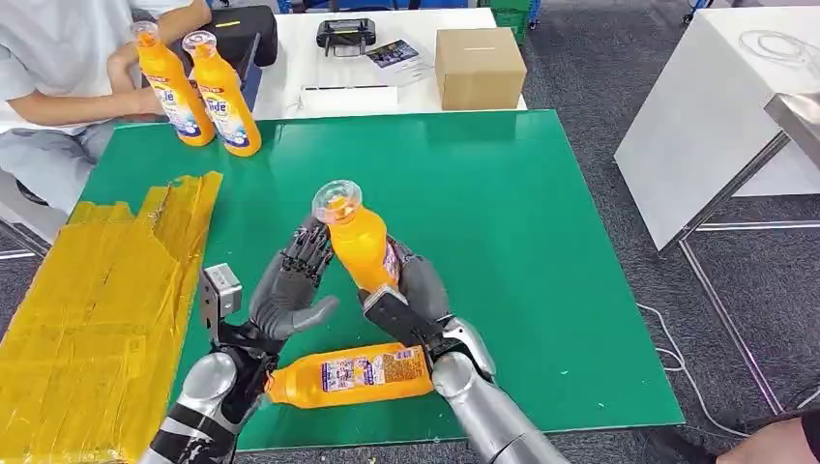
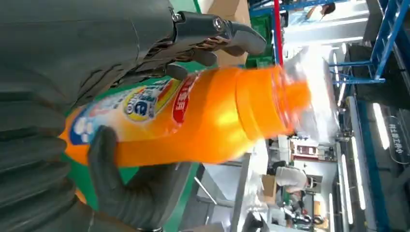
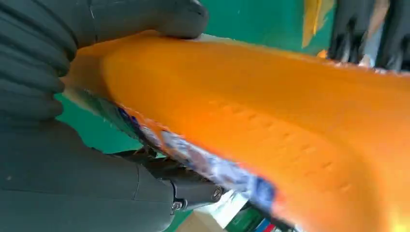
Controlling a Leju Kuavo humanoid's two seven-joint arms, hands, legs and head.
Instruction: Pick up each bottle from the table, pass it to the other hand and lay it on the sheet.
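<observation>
So your right hand [image 1: 411, 290] has its fingers wrapped around the lower body of an orange plastic bottle with a clear cap [image 1: 356, 240], holding it up above the green table mat [image 1: 541, 242] with the cap end tilted up and a bit to the left. Your left hand [image 1: 290, 285] is right up against the same bottle from the other side: in the head view its dark fingers [image 1: 307, 249] touch the bottle's neck area and the thumb sticks out below. From the left wrist camera the bottle [image 2: 193, 121] sits between the thumb [image 2: 130, 188] and the fingers on top, but that hand is open, not closed around it. The right wrist view is mostly blurry orange bottle [image 3: 270, 125] with the grey thumb [image 3: 145, 19] pressed on it.

A second orange bottle with a printed label [image 1: 353, 375] lies on its side on the mat, just under your two wrists near the front edge. Two more upright orange bottles [image 1: 198, 87] stand at the far left corner of the mat, next to a seated person in a white shirt [image 1: 58, 58]. The crinkly yellow sheet [image 1: 92, 319] covers the left side. A cardboard box [image 1: 479, 66] sits on the white table behind.
</observation>
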